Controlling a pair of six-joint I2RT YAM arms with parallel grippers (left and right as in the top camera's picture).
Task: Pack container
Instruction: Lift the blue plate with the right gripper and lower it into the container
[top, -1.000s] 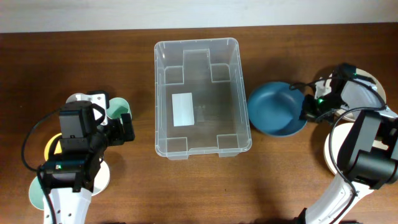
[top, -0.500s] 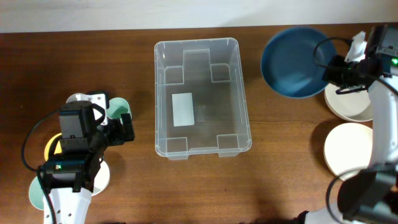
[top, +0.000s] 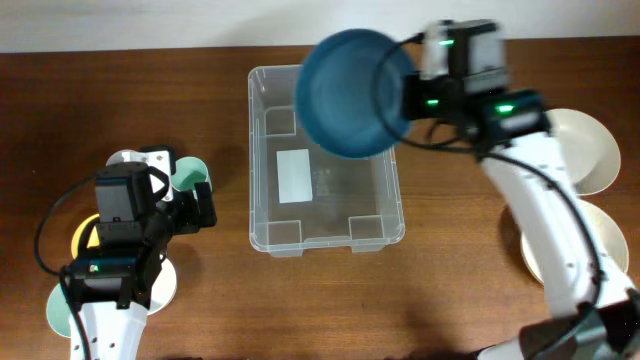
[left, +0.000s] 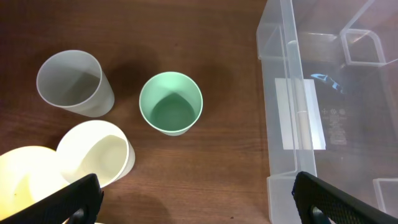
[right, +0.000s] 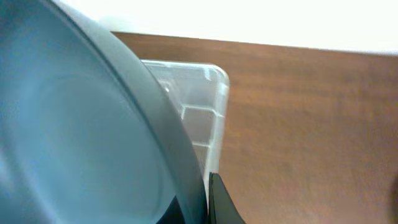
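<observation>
Above the far right corner of the container (top: 325, 215), held aloft and steeply tilted: a blue bowl (top: 345, 95), pinched by its rim in the clenched right jaws. From the right wrist camera, only a broad blurred curve of bowl, with one container corner and bare desk (top: 200, 300) beyond. Container itself empty, mid-desk, clear walls upright, white label showing on its floor.

Left jaws released, spread wide with nothing between them, hovering near the container's left wall, above a green cup (left: 171, 102), a grey cup (left: 73, 82) and a cream cup (left: 96, 155).

Risks from here, as a judgement only:
- Thin edge grip on a wide, tilted bowl. Likely to pivot or slide out under its own weight, given how little rim seems to lie inside the jaws.
- If lowered at this tilt, could catch the container's rim or a moulded corner step and end up wedged on edge rather than flat.
- Light clear bin with nothing bracing it. A knock on a wall could shove it across the desk toward the cups.
- If let go too high, could bounce, land on the rim and tip out onto the desk.
- Clearance hard to read from overhead, with the bowl hiding the corner beneath it.

Safer to level the bowl, centre it over open floor, and lower before letting go.
</observation>
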